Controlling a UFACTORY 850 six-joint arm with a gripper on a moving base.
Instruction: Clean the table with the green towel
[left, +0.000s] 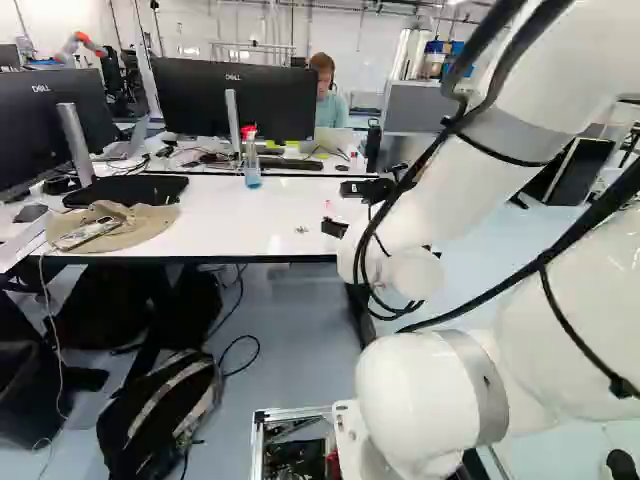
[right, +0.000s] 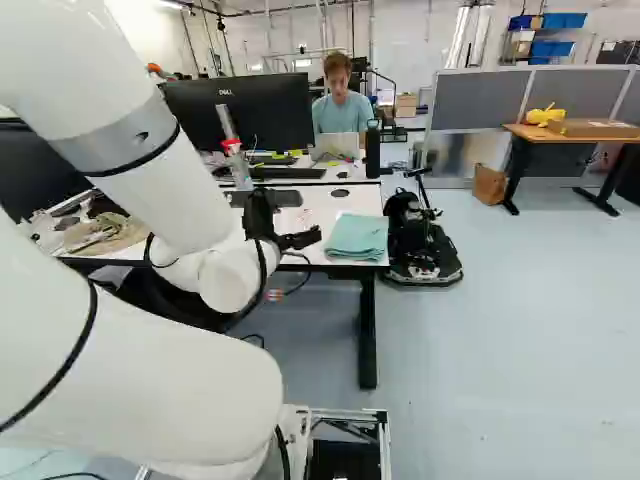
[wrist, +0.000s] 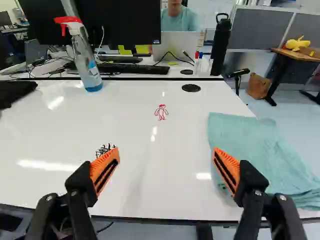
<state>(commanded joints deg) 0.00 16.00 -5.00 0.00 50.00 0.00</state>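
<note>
Gripper (wrist: 166, 156): spread wide, empty | towel (wrist: 252, 145): off to one side, on table (wrist: 150, 185) | centre above it, lower gently, then pinch

V bright, w/ glare streaks on glossy tabletop (wrist: 125, 120)

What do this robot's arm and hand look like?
The arm is white and rounded, with grey bands and black cables strapped along it. The gripper is black, with two fingers whose orange pads have dark slots.
</note>
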